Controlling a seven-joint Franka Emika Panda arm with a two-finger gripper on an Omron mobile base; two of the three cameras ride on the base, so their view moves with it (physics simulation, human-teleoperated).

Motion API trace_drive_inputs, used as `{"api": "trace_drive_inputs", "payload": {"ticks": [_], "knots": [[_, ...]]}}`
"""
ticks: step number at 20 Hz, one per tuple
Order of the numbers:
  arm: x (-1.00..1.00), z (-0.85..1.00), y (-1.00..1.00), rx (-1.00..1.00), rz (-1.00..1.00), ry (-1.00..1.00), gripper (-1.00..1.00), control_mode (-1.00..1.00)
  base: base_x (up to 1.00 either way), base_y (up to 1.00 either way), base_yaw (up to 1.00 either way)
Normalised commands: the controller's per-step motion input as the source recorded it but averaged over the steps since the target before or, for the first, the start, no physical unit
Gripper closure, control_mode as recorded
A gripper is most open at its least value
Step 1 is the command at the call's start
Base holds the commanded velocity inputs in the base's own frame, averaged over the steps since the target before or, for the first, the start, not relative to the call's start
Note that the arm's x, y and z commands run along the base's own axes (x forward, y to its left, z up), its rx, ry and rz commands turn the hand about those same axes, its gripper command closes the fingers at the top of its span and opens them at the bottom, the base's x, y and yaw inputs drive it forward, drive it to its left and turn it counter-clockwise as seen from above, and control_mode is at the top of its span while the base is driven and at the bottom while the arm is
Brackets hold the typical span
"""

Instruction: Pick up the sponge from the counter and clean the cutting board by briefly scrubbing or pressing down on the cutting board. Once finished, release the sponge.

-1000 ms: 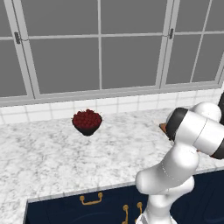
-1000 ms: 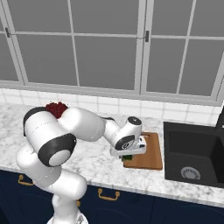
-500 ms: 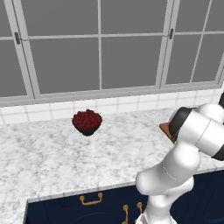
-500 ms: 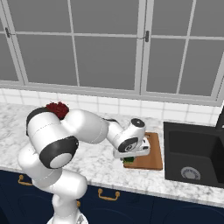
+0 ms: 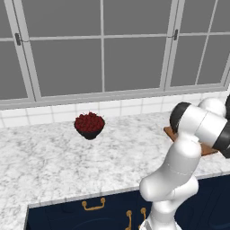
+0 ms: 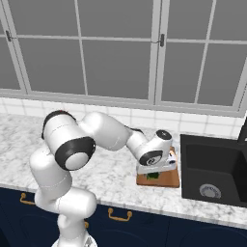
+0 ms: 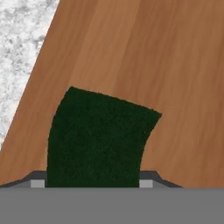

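At the lower middle of the right base view, the gripper [image 6: 155, 172], clamped on the sponge [image 7: 98, 138], is farther along the cutting board [image 6: 170, 179] toward the sink than a second ago.

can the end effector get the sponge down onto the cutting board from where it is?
Probably yes. The end effector is already shut on the sponge directly over the cutting board, and bare wood lies ahead with nothing between them.

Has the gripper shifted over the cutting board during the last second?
Yes. In the right base view the gripper has moved along the cutting board toward the sink, carrying the sponge.
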Motion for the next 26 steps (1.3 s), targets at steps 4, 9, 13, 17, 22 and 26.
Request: {"api": "trace_drive_inputs", "payload": {"ticks": [4,9,13,17,22,26], "knots": [[0.13,0.00,-0.89,0.00,0.01,0.00,1.00,-1.00,0.00,0.00,0.00],[-0.43,-0.26,-0.72,0.06,0.00,-0.06,1.00,-1.00,0.00,0.00,0.00],[-0.65,-0.39,-0.15,0.10,0.00,0.00,1.00,-1.00,0.00,0.00,0.00],[-0.74,-0.32,-0.19,0.01,0.04,-0.01,1.00,-1.00,0.00,0.00,0.00],[-0.73,-0.24,-0.11,-0.06,0.14,-0.03,1.00,-1.00,0.00,0.00,0.00],[-0.69,0.00,0.11,-0.12,0.02,-0.16,1.00,-1.00,0.00,0.00,0.00]]}}
